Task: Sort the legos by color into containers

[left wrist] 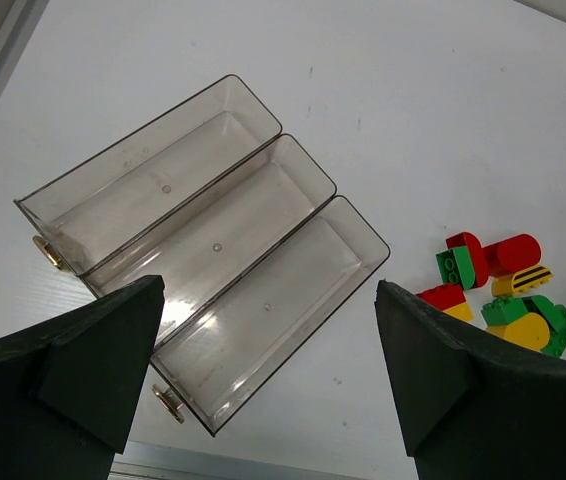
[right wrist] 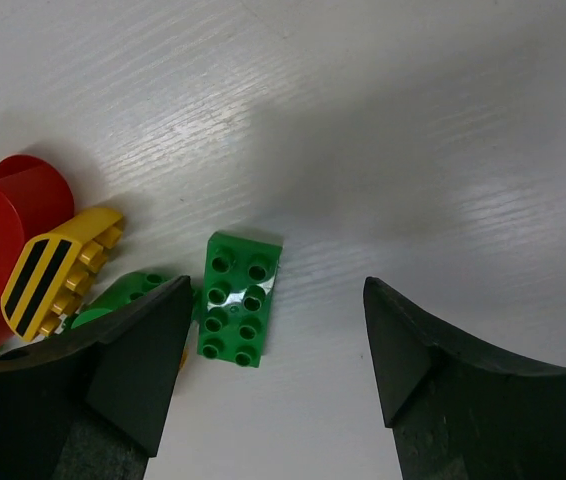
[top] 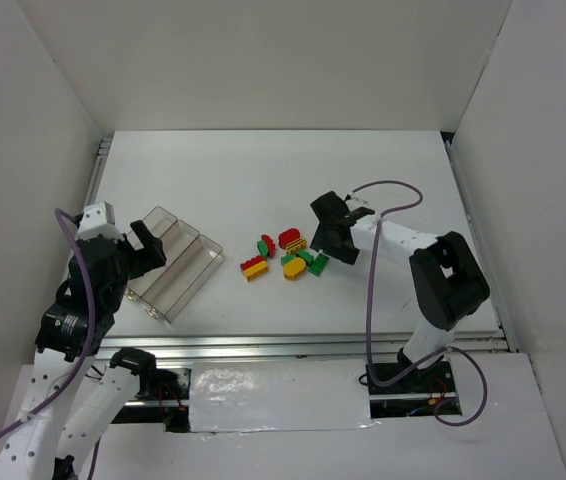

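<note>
The clear three-compartment tray (top: 199, 242) lies at the left, all compartments empty; it takes up the left and middle of the left wrist view (left wrist: 308, 162). The legos (top: 285, 256) sit clustered mid-table: a red-yellow brick (top: 254, 267), a red rounded piece (top: 291, 239), a yellow rounded piece (top: 293, 268) and a green brick (top: 319, 264). My left gripper (top: 151, 243) is open and empty above the tray's near end (left wrist: 268, 290). My right gripper (top: 325, 238) is open just above the cluster's right side. In the right wrist view it (right wrist: 276, 285) stands over the green brick (right wrist: 236, 298), which lies beside the left finger.
A yellow black-striped piece (right wrist: 53, 270) and a red rounded piece (right wrist: 3, 225) lie left of the green brick, with a second green piece (right wrist: 128, 295) under the left finger. White walls enclose the table. A metal rail (top: 293, 345) runs along the near edge.
</note>
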You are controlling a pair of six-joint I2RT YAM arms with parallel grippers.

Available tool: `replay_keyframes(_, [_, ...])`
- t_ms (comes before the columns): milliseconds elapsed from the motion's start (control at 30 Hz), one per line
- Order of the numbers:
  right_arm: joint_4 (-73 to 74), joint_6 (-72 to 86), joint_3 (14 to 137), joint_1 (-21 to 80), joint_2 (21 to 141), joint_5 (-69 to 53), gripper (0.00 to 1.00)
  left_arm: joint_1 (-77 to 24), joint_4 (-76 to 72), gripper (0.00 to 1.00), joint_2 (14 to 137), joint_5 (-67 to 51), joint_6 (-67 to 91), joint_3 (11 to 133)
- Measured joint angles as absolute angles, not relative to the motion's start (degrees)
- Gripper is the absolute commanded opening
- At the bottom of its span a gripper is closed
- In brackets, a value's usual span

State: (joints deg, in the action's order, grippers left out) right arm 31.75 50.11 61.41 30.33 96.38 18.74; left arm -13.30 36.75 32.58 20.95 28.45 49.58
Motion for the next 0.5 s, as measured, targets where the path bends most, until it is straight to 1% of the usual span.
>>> replay_keyframes(67, [31.5, 50.4, 62.0, 30.5, 97.6, 18.6, 0.76, -13.3, 36.7, 1.00, 32.6, 20.7, 28.4, 49.6])
replay_keyframes(233, [31.3, 51.2, 64.5, 31.3, 100.9, 18.6, 0.70, -13.8, 36.4, 1.00, 32.6, 20.6, 28.4, 49.5])
replay_keyframes(333, [31.4, 51.7, 64.5, 31.9, 101.7, 19.0, 0.69, -14.0, 36.4, 1.00, 32.4, 20.6, 28.4, 49.5])
replay_keyframes(400, [31.5, 52.1, 64.3, 32.0, 101.7, 19.4, 0.66, -14.2, 36.4, 1.00, 32.4, 20.6, 28.4, 49.5])
replay_keyframes(433, [31.5, 52.2, 64.2, 32.0, 101.7, 19.4, 0.64, -14.2, 36.4, 0.99, 32.4, 20.6, 28.4, 49.5])
replay_keyframes(467, [31.6, 52.3, 64.1, 32.1, 101.8, 19.4, 0.57, -14.3, 36.4, 0.99, 32.4, 20.6, 28.4, 49.5])
replay_keyframes(500, [31.7, 52.3, 64.1, 32.1, 102.0, 19.4, 0.55, -14.4, 36.4, 0.99, 32.4, 20.6, 28.4, 49.5])
